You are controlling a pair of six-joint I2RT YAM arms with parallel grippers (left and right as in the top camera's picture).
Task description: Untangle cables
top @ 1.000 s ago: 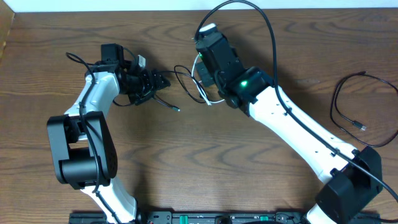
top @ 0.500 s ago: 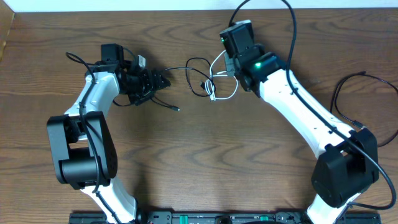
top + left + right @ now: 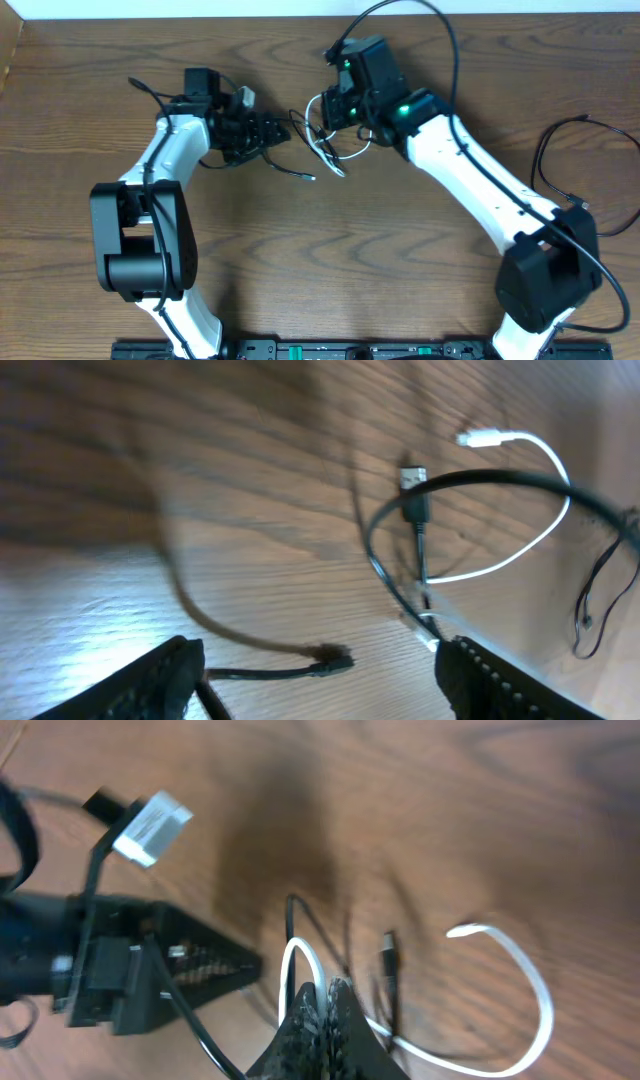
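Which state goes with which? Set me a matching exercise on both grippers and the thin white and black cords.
1. left gripper
2. right gripper
3. thin white flexible cord
4. thin black flexible cord

a. pinched between fingertips
b. jaws wide apart, empty
c. closed on a cord
d. loops across the other cord

Pairs: 1-b, 2-c, 3-a, 4-d

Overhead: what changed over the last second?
The right gripper, shut on the white cable, swung right and away, then came back left, dragging the cable along. The left gripper, jaws wide open, slid right toward the right one, and the loose plug of the black cable moved right too. Unchanged: both grippers' openings, and the separate black cord at far right.
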